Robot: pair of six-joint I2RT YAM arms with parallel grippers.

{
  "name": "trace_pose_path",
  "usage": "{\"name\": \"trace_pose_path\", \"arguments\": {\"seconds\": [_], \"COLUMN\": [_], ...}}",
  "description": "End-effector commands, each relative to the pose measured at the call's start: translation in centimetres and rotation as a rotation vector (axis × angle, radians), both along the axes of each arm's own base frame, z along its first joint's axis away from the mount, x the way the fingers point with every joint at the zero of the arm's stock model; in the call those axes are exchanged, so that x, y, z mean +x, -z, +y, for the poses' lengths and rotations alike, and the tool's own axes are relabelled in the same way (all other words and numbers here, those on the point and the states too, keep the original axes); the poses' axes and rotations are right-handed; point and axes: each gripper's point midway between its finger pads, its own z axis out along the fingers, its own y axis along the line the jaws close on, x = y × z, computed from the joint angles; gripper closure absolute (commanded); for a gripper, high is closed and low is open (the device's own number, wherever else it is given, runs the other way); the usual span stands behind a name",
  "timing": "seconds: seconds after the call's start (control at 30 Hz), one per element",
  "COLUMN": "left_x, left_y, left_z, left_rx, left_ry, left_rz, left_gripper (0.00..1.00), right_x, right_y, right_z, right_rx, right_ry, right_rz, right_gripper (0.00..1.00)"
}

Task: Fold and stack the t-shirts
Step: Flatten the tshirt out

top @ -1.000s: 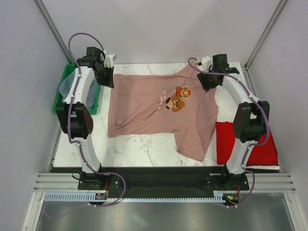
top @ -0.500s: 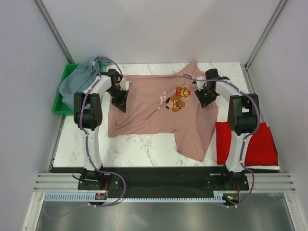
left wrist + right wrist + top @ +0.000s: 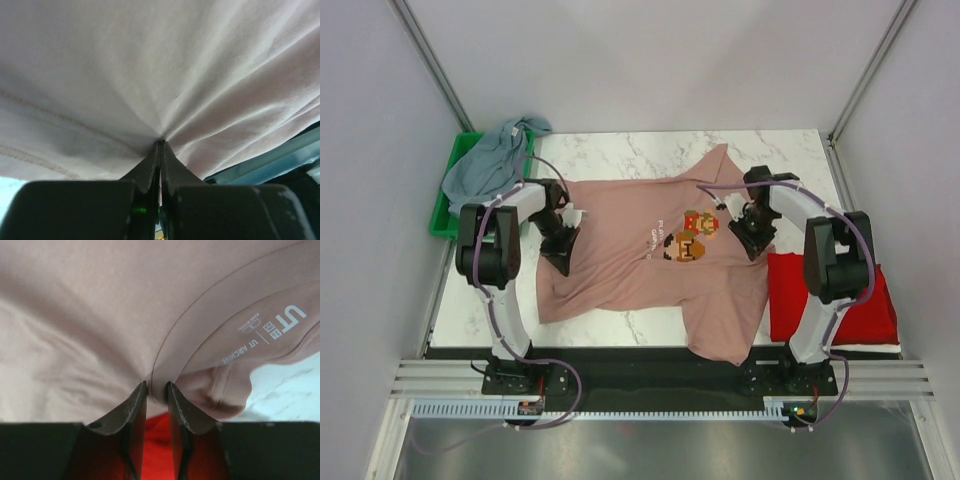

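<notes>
The dusty-pink t-shirt [image 3: 630, 245] with a pixel-art print lies spread on the marble table. My left gripper [image 3: 563, 238] is shut on its left edge; in the left wrist view the cloth [image 3: 150, 75] bunches at the pinched tips [image 3: 161, 145]. My right gripper [image 3: 748, 228] is shut on a fold near the collar; the right wrist view shows the cloth [image 3: 125, 315] between the tips [image 3: 156, 387], with the neck label beside. The red t-shirt [image 3: 855, 305] lies folded at the right edge and shows below my right jaws [image 3: 157, 440]. The grey-blue t-shirt [image 3: 490, 165] drapes over the bin.
A green plastic bin [image 3: 442, 215] stands at the table's far left, under the grey-blue cloth. Metal frame posts rise at both back corners. The pink shirt's sleeve hangs over the table's front edge.
Both grippers have come forward from the table's back corners, pulling the pink shirt nearer. The grey-blue shirt, earlier partly hidden by the left arm, now shows more fully.
</notes>
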Motion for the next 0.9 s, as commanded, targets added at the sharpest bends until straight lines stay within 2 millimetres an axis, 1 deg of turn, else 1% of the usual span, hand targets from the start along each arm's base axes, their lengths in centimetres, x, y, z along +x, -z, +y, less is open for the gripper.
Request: {"name": "trace_pose_path", "arguments": {"seconds": [0.0,0.03,0.1,0.17,0.2,0.23,0.27,0.3,0.33,0.37,0.4,0.43,0.47,0.5,0.53,0.6,0.63,0.67,0.7,0.77,0.8,0.87], "left_x": [-0.8,-1.2,-1.3,-0.1,0.8,2.9,4.5,5.9,8.8,10.2,11.4,13.3,14.2,15.4,15.9,16.9,17.6,17.9,18.7,19.2,19.5,19.7], "left_y": [-1.8,-2.1,-2.6,-4.2,-5.0,-6.8,-8.2,-9.3,-11.5,-12.4,-13.1,-14.9,-14.1,-15.2,-15.3,-15.0,-15.5,-15.7,-15.5,-15.2,-14.7,-14.1], "left_z": [1.2,1.4,1.7,1.3,1.1,0.8,0.5,0.4,0.3,0.4,0.5,0.6,0.9,1.0,1.0,0.5,0.0,-0.8,-1.1,-1.6,-1.5,-1.2], "left_rx": [0.045,0.05,0.064,0.04,0.029,0.018,0.009,0.007,0.007,0.022,0.029,0.036,0.057,0.061,0.061,0.025,-0.001,-0.041,-0.055,-0.075,-0.07,-0.053], "left_ry": [0.055,0.058,0.059,0.064,0.062,0.06,0.06,0.059,0.055,0.047,0.042,0.037,0.037,0.03,0.028,0.01,0.004,-0.011,-0.024,-0.039,-0.042,-0.041], "left_rz": [-0.064,-0.074,-0.091,-0.161,-0.2,-0.283,-0.344,-0.392,-0.479,-0.519,-0.547,-0.612,-0.6,-0.632,-0.636,-0.632,-0.651,-0.649,-0.65,-0.646,-0.642,-0.637], "left_gripper": [0.98,0.98,0.98,0.98,0.98,0.93,0.88,0.82,0.72,0.7,0.68,0.66,0.65,0.64,0.63,0.63,0.62,0.62,0.62,0.63,0.63,0.64], "right_x": [-3.2,-4.0,-4.5,-3.6,-3.0,-1.2,0.1,1.5,4.4,5.9,8.5,10.1,11.4,14.0,15.2,17.5,19.4,20.4,22.2,24.0,25.4,26.8], "right_y": [-3.0,-3.6,-4.2,-5.5,-5.9,-7.1,-7.8,-8.6,-10.1,-10.8,-13.2,-12.3,-12.5,-12.9,-13.1,-13.2,-13.1,-13.1,-12.7,-12.3,-11.7,-10.9], "right_z": [-0.2,-0.2,0.1,0.5,0.8,1.2,1.4,1.5,2.1,2.2,2.8,3.2,3.6,4.2,4.4,4.9,5.4,5.5,5.7,5.7,5.8,5.7], "right_rx": [-0.004,-0.003,0.007,0.027,0.045,0.059,0.066,0.067,0.09,0.104,0.139,0.155,0.169,0.2,0.205,0.228,0.239,0.247,0.254,0.252,0.259,0.258], "right_ry": [-0.063,-0.07,-0.092,-0.091,-0.088,-0.082,-0.065,-0.049,-0.018,-0.001,0.01,0.035,0.048,0.063,0.061,0.092,0.098,0.117,0.127,0.15,0.164,0.18], "right_rz": [0.017,0.018,0.015,-0.045,-0.072,-0.145,-0.19,-0.239,-0.324,-0.361,-0.438,-0.42,-0.428,-0.45,-0.468,-0.489,-0.51,-0.52,-0.548,-0.584,-0.614,-0.645], "right_gripper": [0.69,0.69,0.69,0.68,0.64,0.61,0.58,0.57,0.55,0.53,0.53,0.52,0.52,0.51,0.51,0.5,0.5,0.5,0.5,0.49,0.49,0.49]}}
